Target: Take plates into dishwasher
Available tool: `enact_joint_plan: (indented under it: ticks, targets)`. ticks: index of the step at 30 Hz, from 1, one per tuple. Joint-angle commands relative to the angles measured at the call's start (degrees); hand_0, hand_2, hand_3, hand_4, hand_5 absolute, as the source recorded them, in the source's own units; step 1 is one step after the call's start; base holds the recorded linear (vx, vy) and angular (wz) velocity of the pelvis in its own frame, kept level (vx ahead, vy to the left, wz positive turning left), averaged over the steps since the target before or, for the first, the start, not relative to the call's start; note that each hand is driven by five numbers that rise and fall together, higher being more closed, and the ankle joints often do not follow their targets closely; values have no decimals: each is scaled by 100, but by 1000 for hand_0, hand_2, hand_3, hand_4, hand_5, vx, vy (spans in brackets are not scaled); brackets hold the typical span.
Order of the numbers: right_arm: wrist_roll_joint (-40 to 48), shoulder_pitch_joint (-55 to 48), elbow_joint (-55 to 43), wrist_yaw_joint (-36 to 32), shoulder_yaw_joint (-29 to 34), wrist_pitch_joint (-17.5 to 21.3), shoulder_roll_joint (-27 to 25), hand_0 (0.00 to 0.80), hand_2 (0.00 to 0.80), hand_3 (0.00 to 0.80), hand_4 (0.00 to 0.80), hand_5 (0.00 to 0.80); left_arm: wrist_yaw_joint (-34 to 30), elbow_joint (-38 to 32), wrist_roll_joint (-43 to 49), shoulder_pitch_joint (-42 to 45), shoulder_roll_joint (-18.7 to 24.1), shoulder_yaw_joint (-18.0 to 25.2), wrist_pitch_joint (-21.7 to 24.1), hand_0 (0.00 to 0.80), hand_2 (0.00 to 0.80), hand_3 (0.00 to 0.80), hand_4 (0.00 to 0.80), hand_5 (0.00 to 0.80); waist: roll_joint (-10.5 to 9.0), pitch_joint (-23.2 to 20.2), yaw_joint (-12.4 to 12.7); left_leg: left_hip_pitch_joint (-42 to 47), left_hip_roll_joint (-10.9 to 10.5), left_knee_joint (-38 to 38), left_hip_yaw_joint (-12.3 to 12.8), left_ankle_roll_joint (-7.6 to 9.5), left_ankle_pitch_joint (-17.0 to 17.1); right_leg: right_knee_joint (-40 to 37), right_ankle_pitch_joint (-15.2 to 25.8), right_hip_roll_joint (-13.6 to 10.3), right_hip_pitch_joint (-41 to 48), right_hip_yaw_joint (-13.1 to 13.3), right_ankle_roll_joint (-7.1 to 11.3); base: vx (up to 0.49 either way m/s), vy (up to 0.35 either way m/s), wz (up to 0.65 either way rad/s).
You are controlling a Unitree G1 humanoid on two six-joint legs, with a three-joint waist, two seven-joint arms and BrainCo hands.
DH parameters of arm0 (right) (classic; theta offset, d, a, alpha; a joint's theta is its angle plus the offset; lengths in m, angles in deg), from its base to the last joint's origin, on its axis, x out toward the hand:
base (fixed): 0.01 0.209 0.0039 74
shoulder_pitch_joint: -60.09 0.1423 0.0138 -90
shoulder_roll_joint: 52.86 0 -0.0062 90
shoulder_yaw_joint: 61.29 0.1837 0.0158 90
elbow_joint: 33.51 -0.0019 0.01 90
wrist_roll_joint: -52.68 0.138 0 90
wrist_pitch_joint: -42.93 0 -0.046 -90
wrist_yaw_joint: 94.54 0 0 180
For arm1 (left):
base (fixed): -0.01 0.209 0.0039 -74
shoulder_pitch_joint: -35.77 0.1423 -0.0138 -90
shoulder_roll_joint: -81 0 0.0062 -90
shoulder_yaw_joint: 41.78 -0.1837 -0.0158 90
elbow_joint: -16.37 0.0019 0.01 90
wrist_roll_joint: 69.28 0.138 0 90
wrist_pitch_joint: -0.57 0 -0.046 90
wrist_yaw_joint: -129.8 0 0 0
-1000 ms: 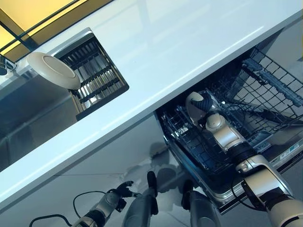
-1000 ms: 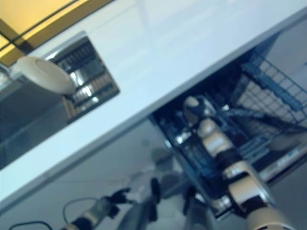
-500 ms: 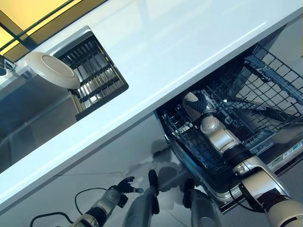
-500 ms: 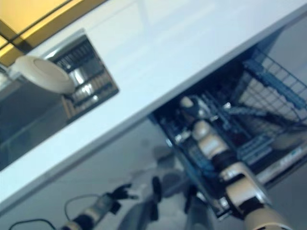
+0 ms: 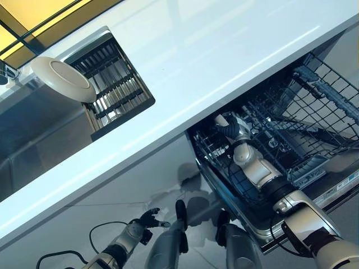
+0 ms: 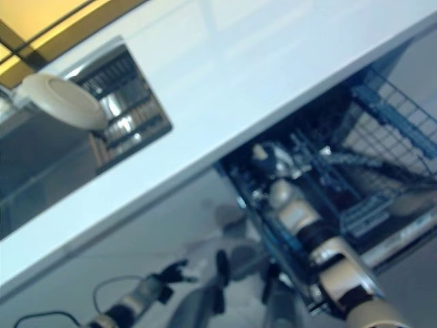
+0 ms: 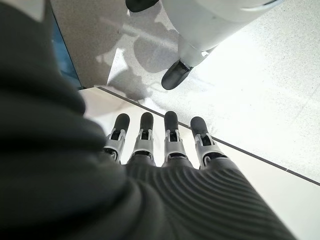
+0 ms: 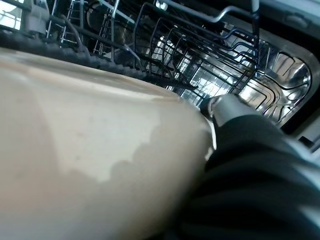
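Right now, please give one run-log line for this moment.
right hand: shut on plate, inside dishwasher rack | left hand: open, idle over floor | second plate: at sink

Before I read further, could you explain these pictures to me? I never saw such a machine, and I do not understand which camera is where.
It is a two-armed humanoid robot loading a dishwasher. Two pictures come from its head, looking down; two come from cameras on its wrists. The right hand reaches into the dishwasher's lower rack with a cream plate, which fills its wrist picture. The left hand hangs idle near the floor, fingers straight. A second plate leans in the sink, beside a drying rack set into the white counter.
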Motion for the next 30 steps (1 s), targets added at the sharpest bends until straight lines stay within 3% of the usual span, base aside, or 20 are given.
enact_joint_plan:
  ticks: [1, 18, 20, 21, 22, 23, 30]
  targets:
    - [-104, -301, -102, -116, -317, 42, 271, 800, 800, 800, 800, 800, 115, 74, -125, -296, 6, -3, -41, 0, 0, 0, 0, 0, -491, 303, -39, 396, -334, -253, 143, 19, -719, -1616, 160, 382, 923, 72, -69, 0, 0, 0]
    - [-85, -689, -263, -195, -557, 131, 451, 787, 787, 787, 787, 787, 168, 161, -96, -354, 20, 34, -75, 0, 0, 0, 0, 0, -659, 277, -59, 433, -299, -253, 163, 29, -759, -1682, 186, 418, 977, 75, -48, 0, 0, 0]
    - [-85, -687, -262, -159, -545, 136, 459, 389, 389, 389, 389, 389, 177, 151, -92, -368, 21, 38, -96, 0, 0, 0, 0, 0, -672, 277, -57, 438, -297, -253, 161, 28, -760, -1686, 192, 422, 985, 78, -46, 0, 0, 0]
    - [-80, -687, -267, -136, -542, 135, 457, 132, 132, 132, 132, 132, 175, 132, -86, -381, 23, 45, -122, 0, 0, 0, 0, 0, -680, 278, -54, 443, -296, -253, 159, 31, -761, -1695, 195, 423, 997, 79, -43, 0, 0, 0]
    - [-69, -696, -280, -116, -536, 140, 455, 41, 41, 41, 41, 41, 167, 137, -82, -387, 27, 49, -129, 0, 0, 0, 0, 0, -685, 278, -55, 451, -292, -253, 162, 30, -764, -1702, 197, 424, 1010, 76, -43, 0, 0, 0]
    - [-65, -718, -288, -97, -530, 152, 455, 0, 0, 0, 0, 0, 162, 147, -74, -384, 30, 49, -129, 0, 0, 0, 0, 0, -693, 273, -56, 457, -291, -253, 161, 28, -764, -1706, 199, 426, 1020, 74, -42, 0, 0, 0]
    - [-57, -774, -333, -60, -504, 167, 450, 0, 0, 0, 0, 0, 160, 169, -50, -390, 33, 54, -161, 0, 0, 0, 0, 0, -740, 244, -58, 463, -279, -253, 162, 28, -760, -1734, 208, 441, 1048, 79, -41, 0, 0, 0]
